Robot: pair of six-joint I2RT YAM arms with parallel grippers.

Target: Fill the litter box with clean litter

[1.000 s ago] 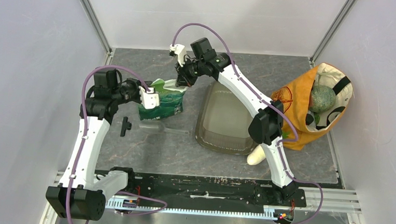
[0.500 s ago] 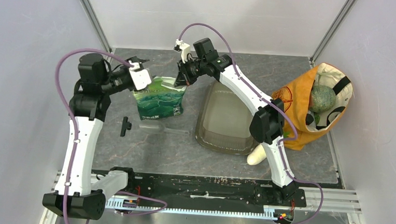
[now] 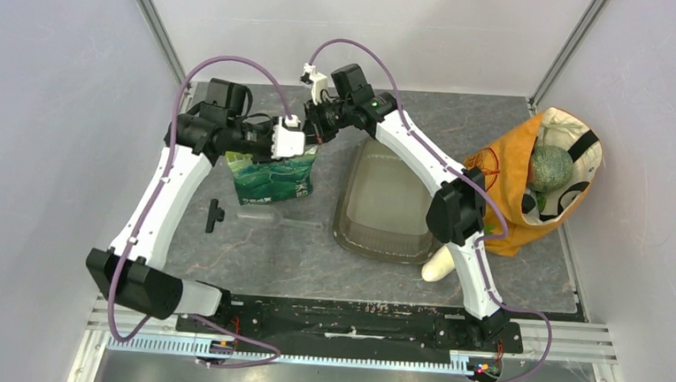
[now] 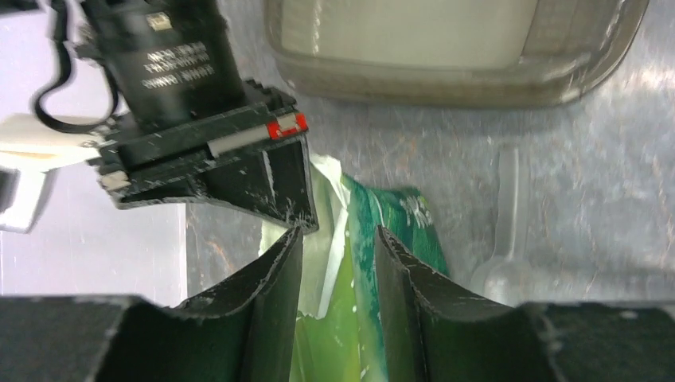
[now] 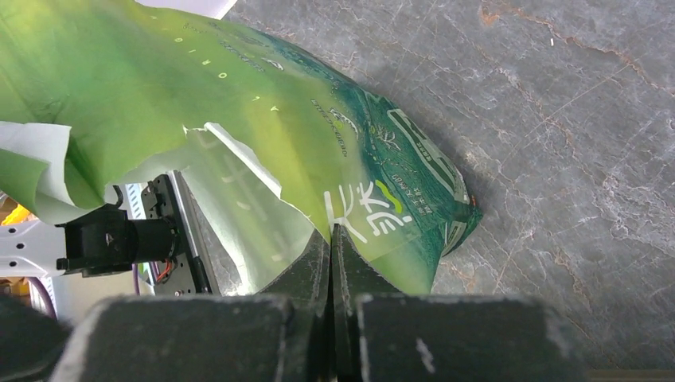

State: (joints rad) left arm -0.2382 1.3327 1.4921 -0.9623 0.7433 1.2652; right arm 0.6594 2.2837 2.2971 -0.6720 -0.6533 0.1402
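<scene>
Right of pouch (image 3: 273,178), litter box (image 3: 387,199) lengthwise near-to-far; right pincer (image 5: 332,235) clenched on pouch, left pincer (image 4: 340,235) seemingly parted.

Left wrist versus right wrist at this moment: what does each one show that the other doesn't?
Only the left wrist view shows the litter box beyond the green bag, a clear scoop lying on the mat, the left gripper with jaws apart astride the bag's torn top edge, and the right gripper seen from outside, pinching that edge. Only the right wrist view shows the bag's printed face with white characters, seen over the right gripper's shut jaws. Both show the green bag and the grey mat.
</scene>
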